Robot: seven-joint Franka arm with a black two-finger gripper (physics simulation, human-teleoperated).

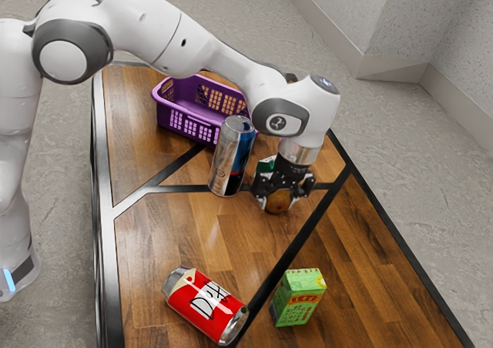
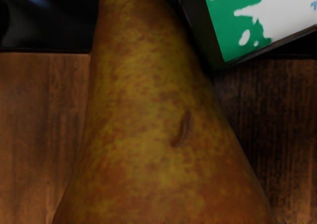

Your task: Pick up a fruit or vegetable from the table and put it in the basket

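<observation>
Currently, we are reaching over the wooden table with black strips (image 1: 169, 244) with our white arm (image 1: 154, 32), and we are pointing our black gripper (image 1: 280, 202) downward. Directly under the hand we are seeing a yellow-brown pear with reddish mottling (image 1: 276, 201), the fruit of this task. Whether we are gripping it or merely surrounding it, we cannot tell, nor whether it is resting on the wood or hanging just above it.

Up close in the wrist view, we are looking at the pear's skin, which is tapering toward one end, swelling toward the other and showing a short dark scar. Right beside its narrower end we are seeing a green-and-white printed carton (image 2: 240, 23); we cannot make out whether the two are touching.

As for the purple plastic basket with latticed sides (image 1: 179, 123), it is standing at the far part of the table in the exterior view, and the pear is lying outside it. Between the basket and our gripper, nearer the exterior view's left than the gripper, a silver-and-blue metal can (image 1: 229, 159) is standing upright.

Closer to the exterior camera, a red-and-cream can with black lettering (image 1: 202, 305) is lying on its side, and a small light-green box with red print (image 1: 299, 298) is standing near it, apart from the pear.
</observation>
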